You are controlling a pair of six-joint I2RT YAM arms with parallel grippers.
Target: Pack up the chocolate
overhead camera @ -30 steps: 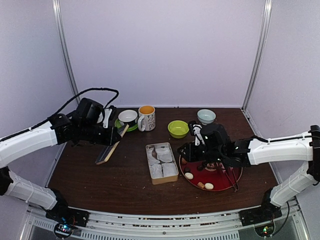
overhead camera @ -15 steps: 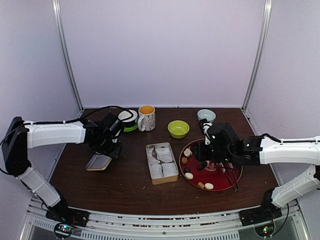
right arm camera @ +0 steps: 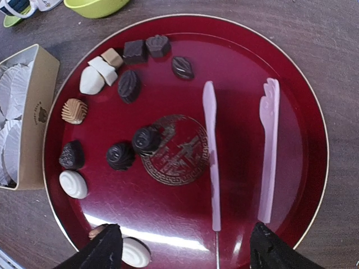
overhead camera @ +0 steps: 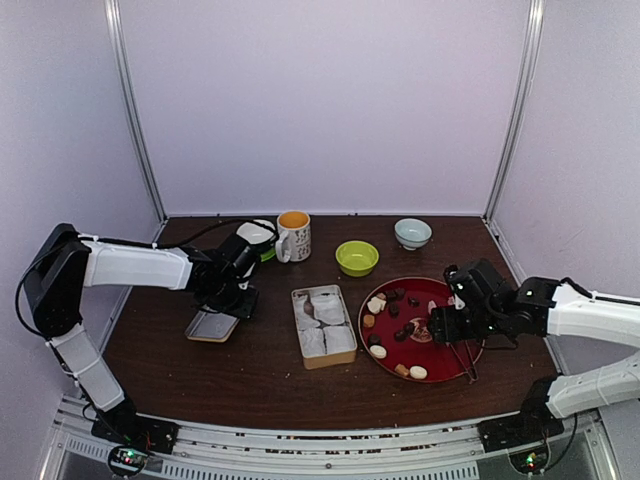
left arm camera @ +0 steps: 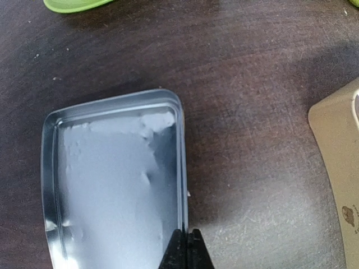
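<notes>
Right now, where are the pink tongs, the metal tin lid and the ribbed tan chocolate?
pink tongs [right arm camera: 211, 157], right wrist view, middle of one arm.
metal tin lid [left arm camera: 106, 190], left wrist view, inner flat face.
ribbed tan chocolate [right arm camera: 74, 111], right wrist view, its top.

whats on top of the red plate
On the red plate lie loose chocolates, dark, white and tan, plus pink tongs. The right tool has its fingers over part of the near rim, half hiding one tan piece.
</notes>
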